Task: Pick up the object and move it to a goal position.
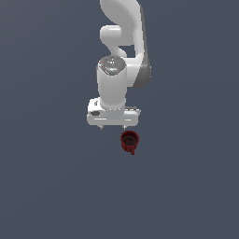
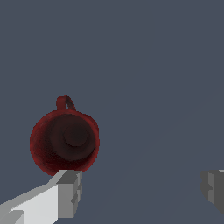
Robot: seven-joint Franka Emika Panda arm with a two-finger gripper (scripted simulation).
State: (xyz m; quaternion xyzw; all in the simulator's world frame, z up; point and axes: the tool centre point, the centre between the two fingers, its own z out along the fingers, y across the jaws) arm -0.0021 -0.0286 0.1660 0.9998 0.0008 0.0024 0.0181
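Red mug [image 2: 64, 142] upright, seemingly just outside tool [image 2: 142, 188]; fingers spread apart.

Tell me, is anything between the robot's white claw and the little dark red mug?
Nothing. In the wrist view the left fingertip of the open white gripper overlaps the near edge of the small dark red mug.

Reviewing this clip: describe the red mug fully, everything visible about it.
The mug is small, dark red, matte, with a darker interior and a small loop handle. It stands upright with its mouth open upward on the plain grey surface. Nothing touches it; the open gripper hovers nearby, not around it.
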